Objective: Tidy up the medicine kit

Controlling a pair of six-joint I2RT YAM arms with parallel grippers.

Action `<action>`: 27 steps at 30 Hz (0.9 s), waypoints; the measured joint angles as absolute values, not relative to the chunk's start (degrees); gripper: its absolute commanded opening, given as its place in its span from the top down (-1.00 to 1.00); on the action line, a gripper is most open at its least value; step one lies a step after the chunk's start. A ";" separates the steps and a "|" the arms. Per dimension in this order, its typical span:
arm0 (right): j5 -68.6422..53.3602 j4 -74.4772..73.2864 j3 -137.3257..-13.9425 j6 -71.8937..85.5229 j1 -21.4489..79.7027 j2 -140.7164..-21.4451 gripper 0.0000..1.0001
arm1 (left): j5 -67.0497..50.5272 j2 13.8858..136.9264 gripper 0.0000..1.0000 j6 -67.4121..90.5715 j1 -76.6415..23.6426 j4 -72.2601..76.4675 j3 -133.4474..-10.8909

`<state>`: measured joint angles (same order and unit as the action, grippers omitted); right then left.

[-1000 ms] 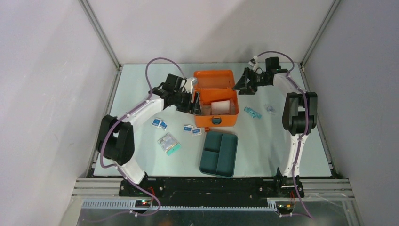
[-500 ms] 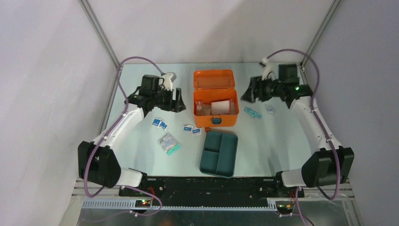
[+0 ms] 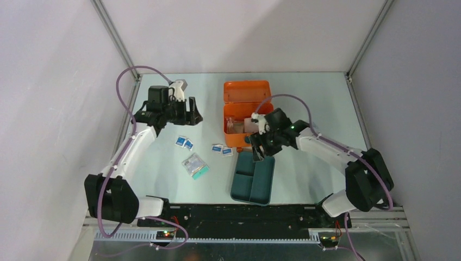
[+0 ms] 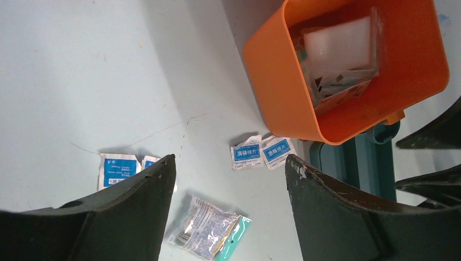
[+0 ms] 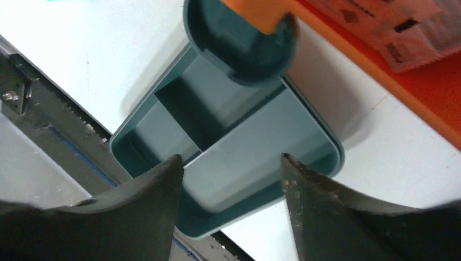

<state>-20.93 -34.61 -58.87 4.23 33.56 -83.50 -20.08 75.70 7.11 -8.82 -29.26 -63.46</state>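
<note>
The orange medicine kit point(image 3: 248, 136) stands open at the middle back, lid point(image 3: 247, 91) up, with white and clear packets inside. It also shows in the left wrist view point(image 4: 282, 81) and the right wrist view point(image 5: 413, 92). My left gripper point(image 3: 191, 115) is open and empty, raised to the left of the kit; in its wrist view point(image 4: 229, 160) it hangs over loose packets. My right gripper point(image 3: 259, 148) is open and empty at the kit's front latch point(image 5: 239, 43), above the far end of the dark teal tray point(image 3: 253, 176), as its wrist view point(image 5: 231, 157) shows.
Blue-white packets lie left of the kit's front point(image 3: 185, 143) point(image 3: 222, 149), and show in the left wrist view point(image 4: 263, 152) point(image 4: 119, 168). A clear packet with a teal edge point(image 3: 195, 166) point(image 4: 209, 228) lies nearer me. The tray point(image 5: 304, 130) has empty compartments.
My right arm swung from the back right round to the kit's front, over the tray. My left arm drew back to the left, away from the kit.
</note>
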 measured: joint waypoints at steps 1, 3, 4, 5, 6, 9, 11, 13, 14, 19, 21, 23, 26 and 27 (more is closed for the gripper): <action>-19.51 -34.00 -58.87 5.52 35.29 -84.27 -0.07 | -19.84 75.13 -0.57 7.11 -8.67 -29.23 -63.46; -14.83 -33.01 -58.87 8.58 38.30 -86.04 0.27 | -19.64 74.30 -0.57 7.11 -8.34 -29.23 -63.46; -12.49 -32.73 -58.87 10.48 39.29 -86.91 0.33 | -19.62 74.04 -0.58 7.09 -8.19 -29.23 -63.46; -8.73 -32.64 -58.89 13.06 40.75 -87.92 0.33 | -19.62 73.82 -0.58 7.09 -8.05 -29.23 -63.46; -5.19 -32.62 -58.89 15.11 42.00 -88.86 0.29 | -19.62 73.73 -0.58 7.09 -7.94 -29.23 -63.46; 2.83 -32.75 -58.94 19.90 45.60 -91.05 0.19 | -19.55 73.69 -0.58 7.09 -7.62 -29.21 -63.31; 6.13 -32.82 -59.07 22.00 47.57 -92.14 0.16 | -19.57 73.60 -0.58 7.09 -7.38 -29.19 -62.92; 7.79 -32.99 -59.59 23.99 49.10 -93.36 0.16 | -19.62 73.38 -0.58 7.09 -7.09 -29.41 -62.39; 8.19 -32.97 -59.83 24.69 49.32 -93.84 0.15 | -19.62 73.30 -0.58 7.09 -6.98 -29.39 -62.22; 9.04 -32.88 -60.88 27.24 49.56 -96.42 0.23 | -19.68 72.95 -0.58 7.09 -6.81 -29.43 -61.65; 9.06 -32.91 -60.88 27.81 49.98 -97.62 0.24 | -19.73 72.84 -0.58 7.11 -6.74 -29.50 -61.60; 9.04 -32.77 -60.99 28.53 50.46 -98.15 0.25 | -19.75 72.58 -0.58 7.11 -6.66 -29.45 -61.60; 8.62 -32.64 -61.49 29.23 50.85 -98.41 0.35 | -19.81 72.18 -0.58 7.11 -6.57 -29.41 -61.60; 8.56 -32.58 -61.54 29.45 50.94 -98.48 0.39 | -19.86 72.14 -0.58 7.14 -6.55 -29.41 -61.60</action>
